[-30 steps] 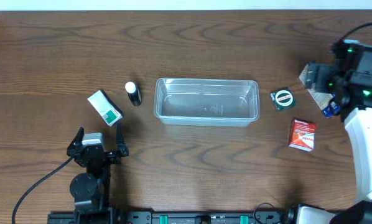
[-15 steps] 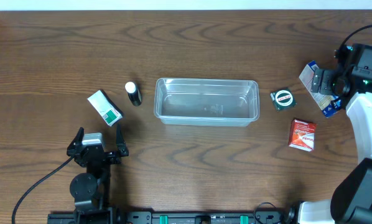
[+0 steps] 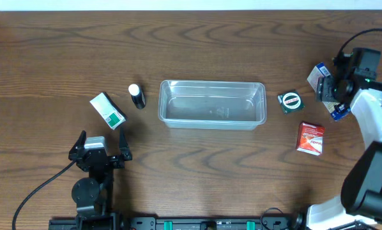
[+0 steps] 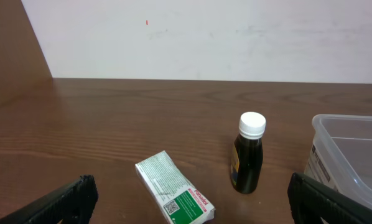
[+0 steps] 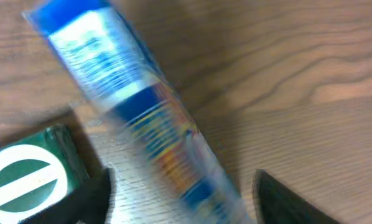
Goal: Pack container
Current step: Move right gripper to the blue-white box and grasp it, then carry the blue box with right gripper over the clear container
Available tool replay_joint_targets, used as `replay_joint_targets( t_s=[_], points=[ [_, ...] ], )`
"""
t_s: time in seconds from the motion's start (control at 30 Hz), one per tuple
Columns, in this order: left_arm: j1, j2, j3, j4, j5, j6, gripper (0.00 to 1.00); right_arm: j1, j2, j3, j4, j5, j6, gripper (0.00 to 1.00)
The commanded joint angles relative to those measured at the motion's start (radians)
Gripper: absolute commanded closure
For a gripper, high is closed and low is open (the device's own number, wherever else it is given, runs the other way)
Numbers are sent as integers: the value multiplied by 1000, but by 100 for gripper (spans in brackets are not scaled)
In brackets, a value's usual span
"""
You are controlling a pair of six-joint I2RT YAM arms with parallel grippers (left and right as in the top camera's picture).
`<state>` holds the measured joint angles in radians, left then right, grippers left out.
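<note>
The right gripper [image 3: 329,89] had shifted onto the carton [image 5: 136,112] at 3 o'clock, fingers apart, straddling it. The left gripper [image 3: 103,148] stayed spread at 7 o'clock. The container [image 3: 213,83] sat central, empty; first pick was judged imminent.

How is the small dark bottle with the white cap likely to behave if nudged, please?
The bottle stands upright, tall and narrow, so a high push would probably tip it. Being round, it may then roll. Its glossy side could be slippery.
</note>
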<state>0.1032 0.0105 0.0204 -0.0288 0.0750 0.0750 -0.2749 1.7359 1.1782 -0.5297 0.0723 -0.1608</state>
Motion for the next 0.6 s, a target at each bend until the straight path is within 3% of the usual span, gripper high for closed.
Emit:
replay_joint_targets(
  t_s=[0.0,0.2,0.33,0.43,0.57],
  points=[
    [5,-5,-16,-34,11,-9,2,-6,15,13,-2,-21,-2,50],
    [5,-5,-16,-34,11,-9,2,-6,8,13,-1,-16,-2,77],
    [5,-5,-16,-34,11,-9,2,-5,-15,23,0,-17,19,85],
    [5,-5,-16,-34,11,-9,2,2,-65,58,-25,-30,64,99],
    [5,-5,-16,-34,11,-9,2,36,-167,109,-44,-105,67,99]
  ],
)
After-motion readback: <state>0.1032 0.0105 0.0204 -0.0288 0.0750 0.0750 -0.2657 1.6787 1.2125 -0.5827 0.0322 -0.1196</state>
